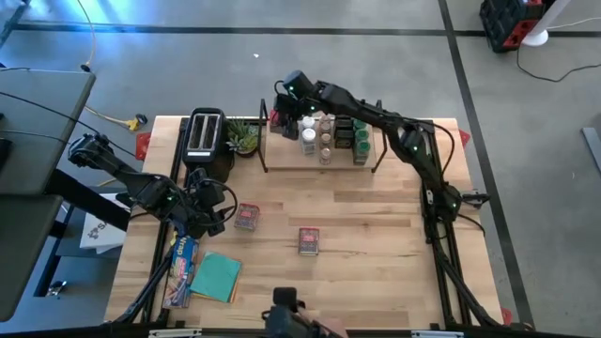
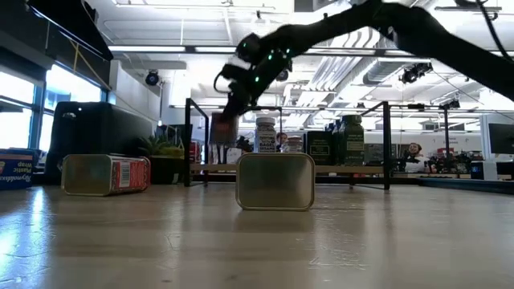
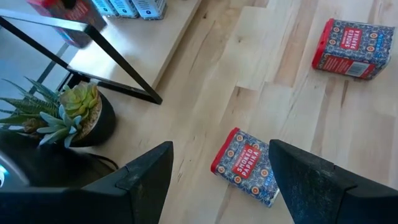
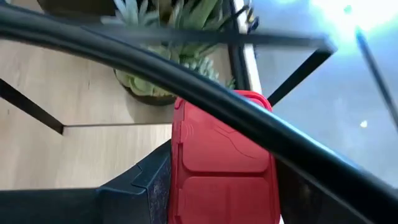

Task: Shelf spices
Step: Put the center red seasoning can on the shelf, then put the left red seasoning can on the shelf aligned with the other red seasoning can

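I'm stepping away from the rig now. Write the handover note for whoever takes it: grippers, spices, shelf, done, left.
Right gripper: shut on a red tin, held at the left end of the shelf, not yet released.
Left gripper: open, empty, hovering over the paprika tin on the table.
Done: a cluster of jars stands on the shelf board.
Left: release the held tin on the shelf, then shelve the paprika tin and the second loose tin.
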